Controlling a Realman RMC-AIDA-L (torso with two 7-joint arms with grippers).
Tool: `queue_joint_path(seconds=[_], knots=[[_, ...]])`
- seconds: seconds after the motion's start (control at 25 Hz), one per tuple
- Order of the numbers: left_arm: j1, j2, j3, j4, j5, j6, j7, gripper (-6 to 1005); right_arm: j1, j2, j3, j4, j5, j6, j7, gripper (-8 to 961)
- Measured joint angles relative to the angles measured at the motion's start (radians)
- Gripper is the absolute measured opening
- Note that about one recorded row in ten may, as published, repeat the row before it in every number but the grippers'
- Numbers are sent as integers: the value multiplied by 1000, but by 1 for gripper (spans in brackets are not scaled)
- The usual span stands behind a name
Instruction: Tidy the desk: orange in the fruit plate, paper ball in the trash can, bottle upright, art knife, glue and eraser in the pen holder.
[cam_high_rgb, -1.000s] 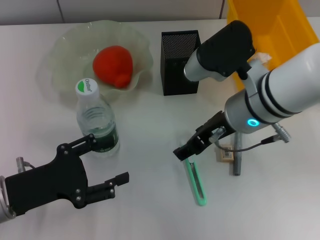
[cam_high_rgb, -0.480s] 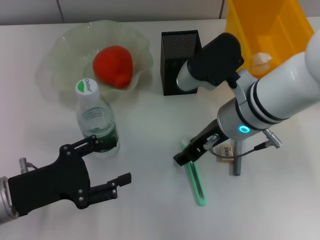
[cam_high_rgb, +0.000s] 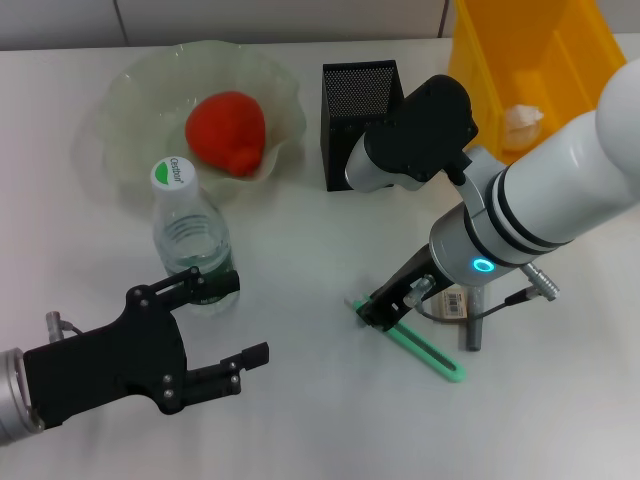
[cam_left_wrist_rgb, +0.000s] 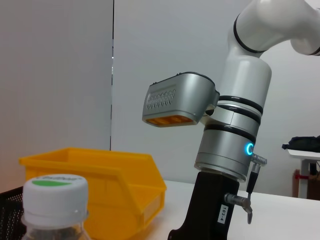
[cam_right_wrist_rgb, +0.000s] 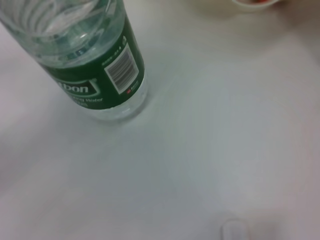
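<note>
The art knife (cam_high_rgb: 412, 339), your green-handled target, lies flat on the table (cam_high_rgb: 320, 420) in the head view, its long axis running from about 10 o'clock to 4 o'clock. The right gripper (cam_high_rgb: 375, 310) is down at the knife's 10 o'clock end, touching or nearly so. You cannot tell from here whether its jaws are clamped on the handle or merely pressed beside it. The pen holder (cam_high_rgb: 360, 125) stands at roughly 12 o'clock from the knife, well apart. Just at 3 o'clock of the knife lie a small labelled block and a grey stick, likely the eraser (cam_high_rgb: 455, 303) and glue (cam_high_rgb: 472, 325). The orange (cam_high_rgb: 226, 130) already sits in the fruit plate (cam_high_rgb: 130, 100), the bottle (cam_high_rgb: 193, 245) stands upright, and a paper ball (cam_high_rgb: 520, 125) rests in the yellow bin (cam_high_rgb: 530, 50). The left gripper (cam_high_rgb: 225, 335) hovers low at 7 o'clock of the bottle, jaws apart and empty. Judging by this, the right arm is far the nearer one for the knife.

In the left wrist view you see the bottle's cap (cam_left_wrist_rgb: 56, 187) close by, the yellow bin behind it, and the right arm's column coming down to the table; the knife itself is hidden.

In the right wrist view the bottle, bare table and a bit of the fruit plate's rim show; neither knife nor jaws appear.
</note>
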Motion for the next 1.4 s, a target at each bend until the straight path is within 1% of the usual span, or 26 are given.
queue_joint_path(seconds=[0.2,0.28,0.36,0.4,0.44,0.6,0.68,0.76,0.8,0.88,0.96,1.0,1.04,1.16,1.2,1.24,1.32,1.4], knots=[[-3,-1,0,0,0,-2,0,785,-1,0,-3,-9,0,-4,0,166],[-3,-1,0,0,0,-2,0,785,-9,0,-2,-24,0,-5,0,166],[-3,-1,1,0,0,-2,0,785,-34,0,5,-73,-1,-6,0,166],[-4,-1,2,0,0,-2,0,785,-79,-3,29,-160,-1,-7,0,166],[-4,-1,8,0,0,-2,0,785,-79,-3,29,-160,-1,-7,0,166],[-4,-1,31,0,0,-1,-3,785,-209,-5,164,-365,15,20,-35,167],[-4,-1,49,0,0,-4,-4,785,-286,-5,225,-445,77,82,-107,167],[-4,-2,64,-4,0,-10,-3,785,-371,-6,266,-489,206,204,-251,168],[-8,-2,73,-12,0,-16,-2,784,-404,-5,278,-489,280,266,-333,169],[-12,-3,75,-17,0,-17,-1,784,-453,-5,290,-441,499,409,-569,172],[-16,-3,77,-22,0,-19,0,784,-450,-6,294,-340,724,478,-819,174],[-18,-3,78,-25,0,-22,0,784,-414,-5,295,-201,973,509,-1108,175],[-18,-3,78,-25,0,-22,0,784,-414,-5,295,-201,973,509,-1108,176],[-20,-3,78,-26,0,-23,0,784,-326,-4,302,41,1304,499,-1479,180],[-20,-3,78,-26,0,-23,0,784,-258,-6,314,206,1505,463,-1683,181],[-20,-3,78,-26,0,-23,0,784,-258,-6,314,206,1505,463,-1683,182],[-20,-3,78,-26,0,-24,0,784,-181,-8,343,392,1654,402,-1834,184],[-21,-3,78,-26,0,-24,0,784,-105,-8,383,556,1736,331,-1922,187]])
